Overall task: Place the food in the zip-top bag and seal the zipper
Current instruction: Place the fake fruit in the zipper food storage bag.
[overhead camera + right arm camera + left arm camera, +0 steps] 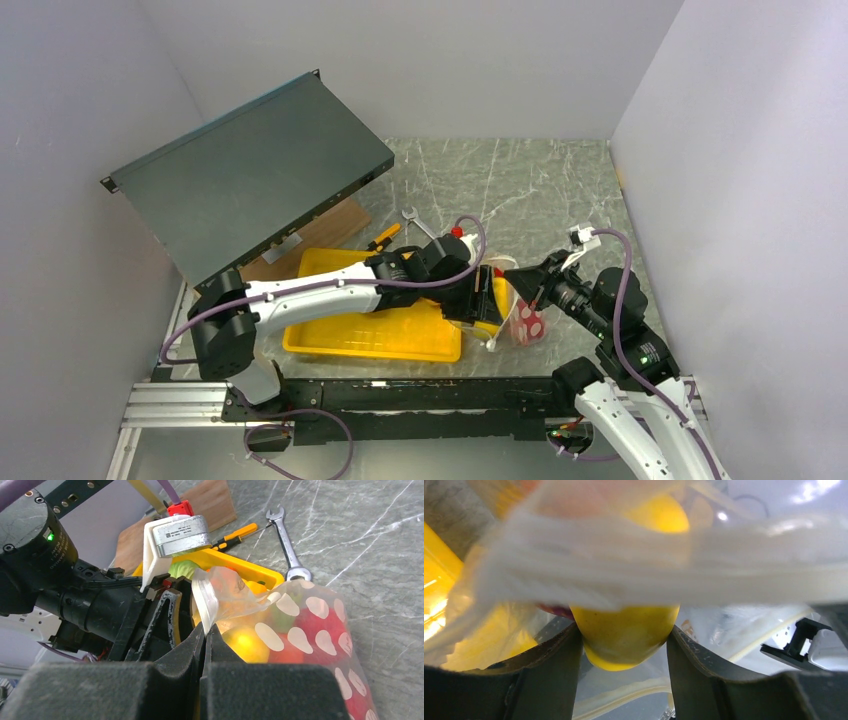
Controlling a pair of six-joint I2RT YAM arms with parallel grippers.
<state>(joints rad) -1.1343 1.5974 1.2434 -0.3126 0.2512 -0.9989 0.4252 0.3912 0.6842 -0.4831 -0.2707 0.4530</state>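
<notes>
The clear dotted zip-top bag (305, 630) is held up by its mouth over the marble table (540, 190), holding red, yellow and green food; it also shows in the top view (527, 322). My right gripper (206, 630) is shut on the bag's white zipper strip (204, 600) at the mouth. My left gripper (624, 645) is shut on a yellow mango (624, 635), holding it at the bag's mouth; the zipper strip (649, 575) blurs across that view. In the top view the left gripper (487, 297) sits just left of the bag and the right gripper (522, 292) is above it.
A yellow tray (370, 335) lies under the left arm, with green food (182, 569) at its rim. A silver wrench (286, 540), a yellow-handled screwdriver (235, 534) and a wooden board (320, 235) lie behind. A tilted grey metal panel (250, 170) stands at the back left.
</notes>
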